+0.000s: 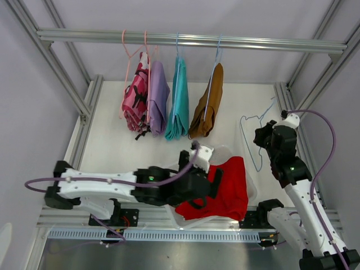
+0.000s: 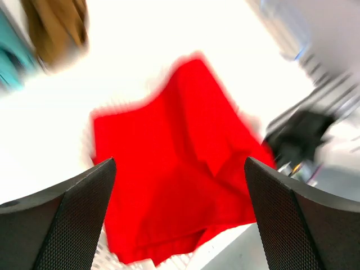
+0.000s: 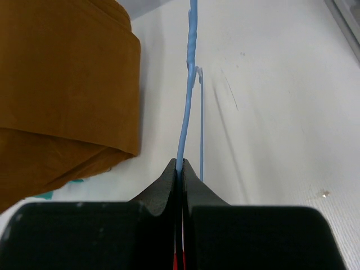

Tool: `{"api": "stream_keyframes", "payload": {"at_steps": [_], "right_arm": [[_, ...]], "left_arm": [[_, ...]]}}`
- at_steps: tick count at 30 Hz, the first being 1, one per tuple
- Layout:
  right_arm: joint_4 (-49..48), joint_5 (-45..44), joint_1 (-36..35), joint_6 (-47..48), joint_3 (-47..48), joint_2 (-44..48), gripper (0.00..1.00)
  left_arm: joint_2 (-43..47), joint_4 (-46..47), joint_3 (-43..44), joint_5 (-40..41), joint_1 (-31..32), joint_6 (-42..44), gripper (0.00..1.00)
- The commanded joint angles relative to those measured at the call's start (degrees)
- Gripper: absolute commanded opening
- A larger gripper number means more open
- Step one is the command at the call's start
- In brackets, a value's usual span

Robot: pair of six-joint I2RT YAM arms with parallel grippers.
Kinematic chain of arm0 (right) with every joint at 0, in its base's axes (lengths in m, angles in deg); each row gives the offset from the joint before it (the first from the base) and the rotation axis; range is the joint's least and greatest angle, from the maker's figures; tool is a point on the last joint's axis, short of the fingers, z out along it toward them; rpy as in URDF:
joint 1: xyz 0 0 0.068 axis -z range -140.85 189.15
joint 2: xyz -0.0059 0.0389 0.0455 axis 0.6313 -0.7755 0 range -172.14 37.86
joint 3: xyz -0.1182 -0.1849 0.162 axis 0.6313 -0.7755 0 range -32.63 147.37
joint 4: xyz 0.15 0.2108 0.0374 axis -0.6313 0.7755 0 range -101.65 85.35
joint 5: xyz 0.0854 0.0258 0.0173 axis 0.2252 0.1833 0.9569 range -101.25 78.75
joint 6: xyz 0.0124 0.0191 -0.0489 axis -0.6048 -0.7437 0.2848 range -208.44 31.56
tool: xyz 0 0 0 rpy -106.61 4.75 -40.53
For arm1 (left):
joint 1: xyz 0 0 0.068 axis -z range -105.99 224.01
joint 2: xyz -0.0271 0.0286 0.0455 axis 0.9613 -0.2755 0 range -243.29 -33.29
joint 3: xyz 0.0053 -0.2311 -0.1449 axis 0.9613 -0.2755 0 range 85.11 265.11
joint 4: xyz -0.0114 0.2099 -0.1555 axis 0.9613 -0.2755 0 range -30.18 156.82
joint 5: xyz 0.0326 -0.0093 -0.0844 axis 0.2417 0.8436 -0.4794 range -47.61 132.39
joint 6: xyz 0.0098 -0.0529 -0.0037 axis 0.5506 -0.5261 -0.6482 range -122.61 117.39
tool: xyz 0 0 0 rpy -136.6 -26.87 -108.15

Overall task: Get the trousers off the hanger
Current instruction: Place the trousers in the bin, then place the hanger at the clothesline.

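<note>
red trousers [image 1: 233, 188], teal trousers [image 1: 178, 107], lilac trousers [image 1: 158, 95], mustard trousers [image 1: 207, 109], pink camouflage trousers [image 1: 135, 104]

The left arm [image 1: 107, 183] stretches low from the near left toward the right. The left gripper [image 2: 179, 169] points mostly sideways, to the right, with its jaws wide apart. The right arm [image 1: 298, 180] rises from the near right and leans away. The right gripper [image 3: 181, 169] is pinched tight on the blue hanger [image 3: 188, 101].
</note>
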Motion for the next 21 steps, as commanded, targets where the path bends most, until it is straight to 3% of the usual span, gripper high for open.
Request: {"api": "stream_keyframes", "payload": {"at_steps": [1, 6, 12, 17, 21], "right_arm": [[-1.0, -0.7, 0.3, 1.6, 6.1, -0.9, 0.0], [2.2, -1.5, 0.3, 4.6, 12.2, -2.4, 0.0], [3.6, 0.7, -0.4, 4.7, 14.6, -1.6, 0.0], [3.0, 3.6, -1.0, 8.4, 16.6, -1.6, 0.0], [2.7, 6.6, -1.9, 11.8, 19.4, -2.8, 0.0]], "left_arm": [[8.3, -1.0, 6.4, 7.6, -0.7, 12.6, 0.99], [18.5, 3.6, 3.7, 8.5, -7.8, 24.1, 0.99], [28.1, 15.5, -8.6, 4.2, -20.4, 31.2, 0.99], [29.2, 17.4, -13.3, -4.2, -30.5, 28.2, 0.99], [23.8, 13.2, -6.2, -6.8, -31.5, 29.1, 0.99]]}}
